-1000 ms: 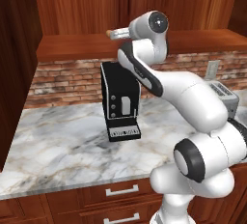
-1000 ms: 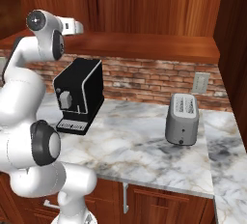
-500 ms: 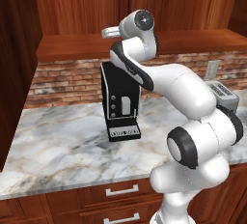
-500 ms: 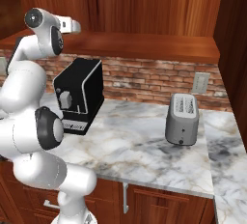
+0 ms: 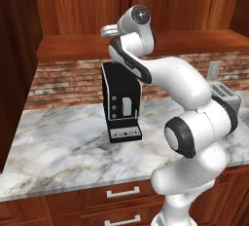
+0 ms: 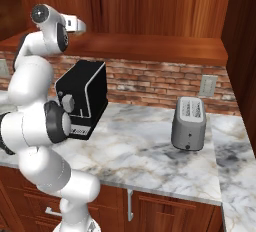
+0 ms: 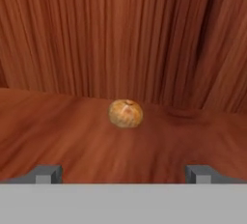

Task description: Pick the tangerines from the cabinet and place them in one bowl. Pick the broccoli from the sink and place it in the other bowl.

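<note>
One tangerine (image 7: 125,113), small, round and orange-tan, lies on the reddish-brown shelf of the cabinet (image 7: 72,136), straight ahead in the hand view and in front of the wood back wall. My gripper (image 7: 124,174) is open, its fingertips (image 7: 48,173) wide apart, short of the fruit and touching nothing. In the base views my arm reaches up to the cabinet shelf (image 5: 73,47), with the hand (image 6: 75,24) just above the shelf board (image 6: 150,43). The bowls, the broccoli and the sink are out of view.
A black coffee machine (image 5: 121,101) (image 6: 82,98) stands on the marble counter (image 5: 58,147) under the shelf. A silver toaster (image 6: 189,122) stands farther right against the brick wall (image 6: 150,83). Drawers with silver handles (image 5: 122,191) run below the counter.
The arm's elbow and lower links have swung round and the hand has edged slightly toward the shelf. The jaws stay wide apart.
</note>
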Controlling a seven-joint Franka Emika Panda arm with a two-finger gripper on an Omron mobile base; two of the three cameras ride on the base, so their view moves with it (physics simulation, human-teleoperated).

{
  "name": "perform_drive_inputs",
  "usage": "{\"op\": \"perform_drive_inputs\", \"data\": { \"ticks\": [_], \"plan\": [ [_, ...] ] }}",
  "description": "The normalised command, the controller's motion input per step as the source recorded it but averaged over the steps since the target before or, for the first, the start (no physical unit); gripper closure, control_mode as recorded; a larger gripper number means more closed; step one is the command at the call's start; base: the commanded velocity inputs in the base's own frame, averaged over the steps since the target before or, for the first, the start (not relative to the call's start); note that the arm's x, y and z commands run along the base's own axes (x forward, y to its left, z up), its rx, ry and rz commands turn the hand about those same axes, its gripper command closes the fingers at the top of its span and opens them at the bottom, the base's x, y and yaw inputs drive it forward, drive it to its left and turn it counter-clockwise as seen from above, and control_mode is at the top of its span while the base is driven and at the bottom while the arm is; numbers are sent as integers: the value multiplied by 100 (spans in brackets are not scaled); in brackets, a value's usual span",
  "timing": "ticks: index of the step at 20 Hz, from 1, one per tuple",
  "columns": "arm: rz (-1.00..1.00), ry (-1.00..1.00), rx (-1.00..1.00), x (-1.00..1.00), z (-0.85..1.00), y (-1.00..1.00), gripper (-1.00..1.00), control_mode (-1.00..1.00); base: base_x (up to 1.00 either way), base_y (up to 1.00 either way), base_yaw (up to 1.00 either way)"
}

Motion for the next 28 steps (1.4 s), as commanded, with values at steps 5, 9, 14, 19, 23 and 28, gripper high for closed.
{"op": "perform_drive_inputs", "data": {
  "ticks": [5, 9, 14, 19, 23, 28],
  "plan": [
    [0, 6, 0, 25, 0, 0, -100, -100, 0, 0, 0],
    [0, 2, 0, 18, -5, 0, -100, -100, 0, 0, 0],
    [0, 0, 0, 16, -9, 0, -100, -100, 0, 0, 0],
    [0, 0, 0, 11, -12, 0, -100, -100, 0, 0, 0],
    [0, 1, 0, 10, -5, 0, -100, -100, 0, 0, 0],
    [0, 3, 0, 15, 0, 0, -100, -100, 0, 0, 0]
  ]
}}
